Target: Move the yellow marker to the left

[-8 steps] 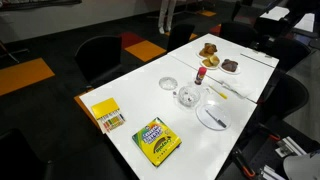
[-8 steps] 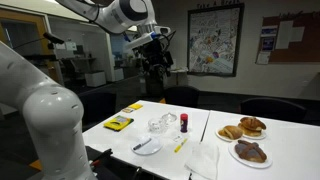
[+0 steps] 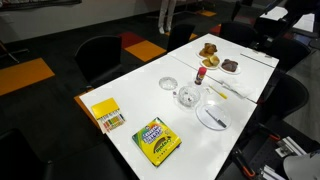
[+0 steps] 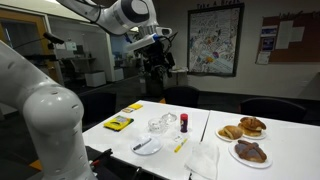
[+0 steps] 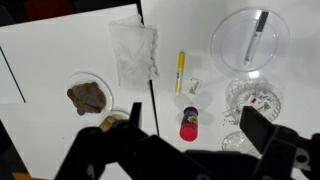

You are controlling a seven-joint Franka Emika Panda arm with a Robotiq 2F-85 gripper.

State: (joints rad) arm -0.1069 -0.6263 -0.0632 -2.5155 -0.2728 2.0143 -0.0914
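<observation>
Your gripper hangs high above the desk, jaws spread wide and empty. The yellow marker lies flat near a long edge, its axis pointing across that edge. It sits between the white plate and the clear bag, and the red-capped bottle stands just off one end. Only the wrist view shows the jaw gap.

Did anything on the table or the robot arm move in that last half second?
Nothing visibly changed. The gripper hangs open well above the table, holding nothing, and the yellow marker lies untouched where it was.
</observation>
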